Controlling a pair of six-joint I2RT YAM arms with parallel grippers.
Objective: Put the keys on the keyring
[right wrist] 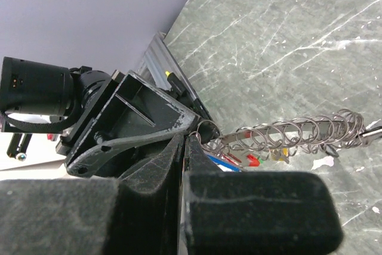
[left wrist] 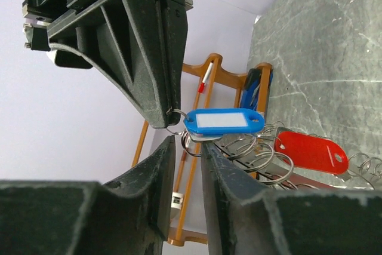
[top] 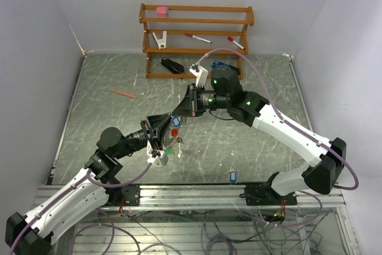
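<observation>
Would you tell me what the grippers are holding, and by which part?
Only the right gripper seems to pinch the small wire ring by the blue tag; the left gripper is opening, with the big coiled keyring between its fingers.

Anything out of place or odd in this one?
One blue-tagged key lies alone near the table's front edge, apart from the keyring by the left gripper and right gripper mid-table. A red pen lies loose at left, off the rack.

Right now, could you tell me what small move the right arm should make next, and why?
Probably ease the right gripper slightly toward the left gripper, threading the small ring of the blue tag onto the keyring: both rings sit where the two grippers meet, but whether they have linked is unclear.
</observation>
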